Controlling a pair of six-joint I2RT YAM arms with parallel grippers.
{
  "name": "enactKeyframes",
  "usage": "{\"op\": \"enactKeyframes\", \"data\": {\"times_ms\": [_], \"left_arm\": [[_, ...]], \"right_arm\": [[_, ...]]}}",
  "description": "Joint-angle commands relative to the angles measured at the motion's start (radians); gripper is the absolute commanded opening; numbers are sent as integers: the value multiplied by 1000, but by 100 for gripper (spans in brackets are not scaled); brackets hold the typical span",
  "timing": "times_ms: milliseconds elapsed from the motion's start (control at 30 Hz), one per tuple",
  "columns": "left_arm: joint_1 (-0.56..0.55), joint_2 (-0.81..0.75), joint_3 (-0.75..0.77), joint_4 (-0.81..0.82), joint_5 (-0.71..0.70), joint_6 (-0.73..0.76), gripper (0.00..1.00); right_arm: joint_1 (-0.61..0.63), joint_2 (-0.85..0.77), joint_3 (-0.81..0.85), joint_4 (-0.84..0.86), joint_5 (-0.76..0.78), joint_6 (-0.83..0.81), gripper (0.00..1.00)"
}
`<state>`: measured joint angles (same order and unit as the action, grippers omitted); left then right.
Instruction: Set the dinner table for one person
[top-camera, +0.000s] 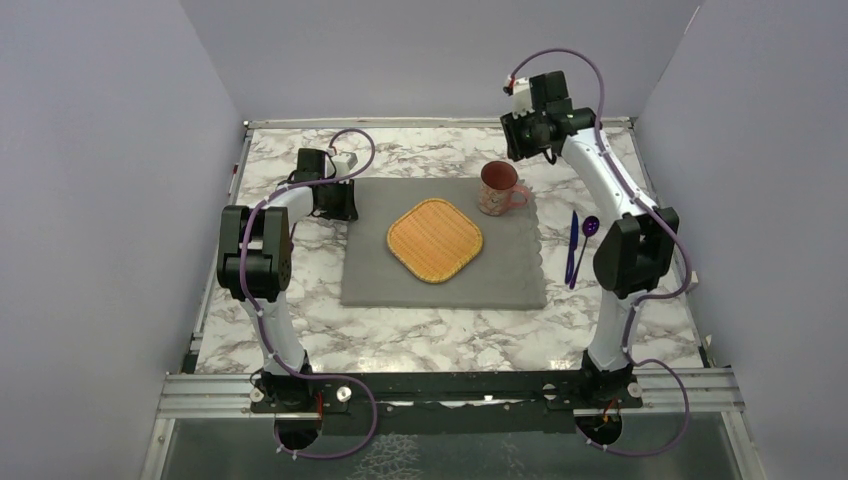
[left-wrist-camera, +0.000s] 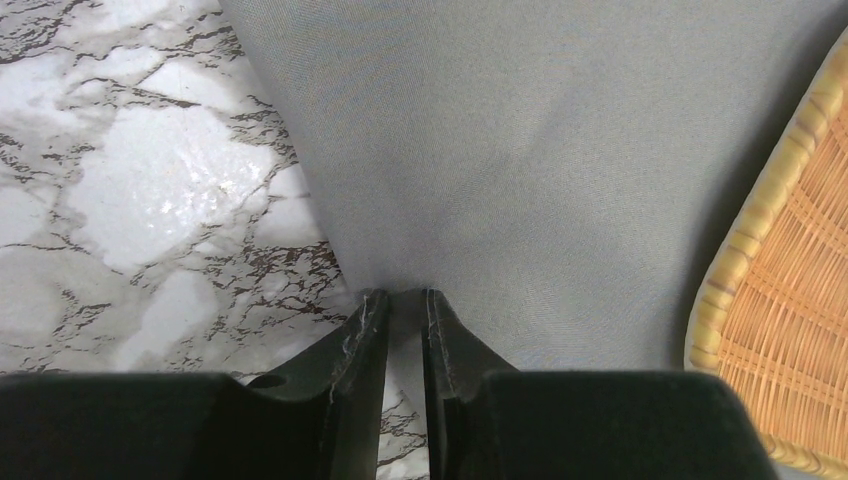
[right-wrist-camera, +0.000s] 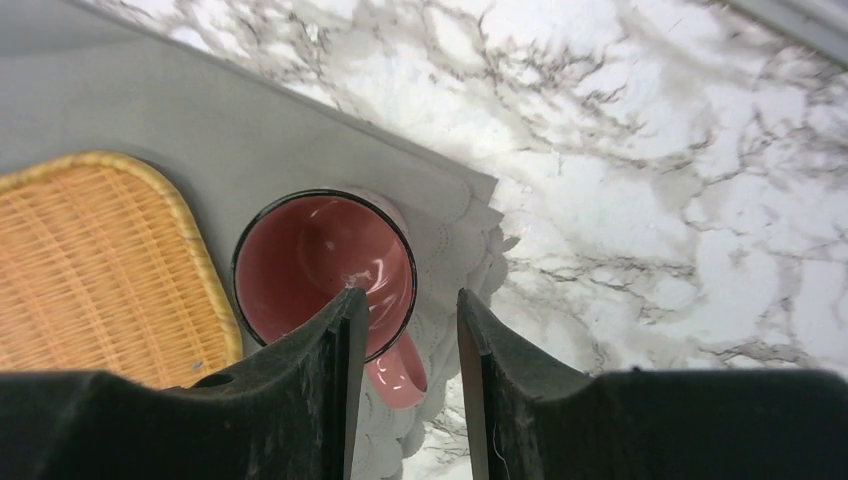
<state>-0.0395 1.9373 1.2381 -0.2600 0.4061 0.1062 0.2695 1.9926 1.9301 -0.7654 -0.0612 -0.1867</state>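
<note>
Apparently, the left pincer (left-wrist-camera: 405, 295) was opening at the left edge of the grey placemat (left-wrist-camera: 520, 150), probably after the cloth had been straightened on the marble desk (top-camera: 400, 345), which was spread under everything before the arm bases. The right pincer (right-wrist-camera: 408, 295) was held apart and empty above the pink mug (right-wrist-camera: 320, 260), set at the mat's far right corner, where a drink is expected.

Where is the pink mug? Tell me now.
In the top view, the pink mug stands on the far right corner of the grey placemat, beside the woven mat.
</note>
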Motion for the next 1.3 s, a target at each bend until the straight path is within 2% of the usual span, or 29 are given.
{"op": "enactKeyframes", "data": {"times_ms": [0,67,133,233,667,800,900,1033,1267], "left_arm": [[4,16,-1,-80,-41,7,24],[4,13,0,-84,-41,8,29],[4,5,4,-88,-47,9,40],[4,-16,6,-91,-56,8,49],[4,-199,53,-157,-115,38,50],[4,-261,63,-184,-141,64,52],[4,-310,52,-207,-205,94,57],[4,-354,18,-244,-292,165,63],[27,-375,-25,-280,-446,230,66]], "right_arm": [[7,-88,43,19,-15,-2,43],[7,-109,22,25,-19,0,43],[8,-123,2,31,-18,0,43],[7,-134,-24,39,-13,-3,43],[8,-216,-90,66,14,-3,43],[7,-261,-123,15,68,4,43],[6,-332,-210,4,130,13,43],[6,-437,-330,-8,136,19,43],[5,-540,-393,-83,205,36,43]]}}
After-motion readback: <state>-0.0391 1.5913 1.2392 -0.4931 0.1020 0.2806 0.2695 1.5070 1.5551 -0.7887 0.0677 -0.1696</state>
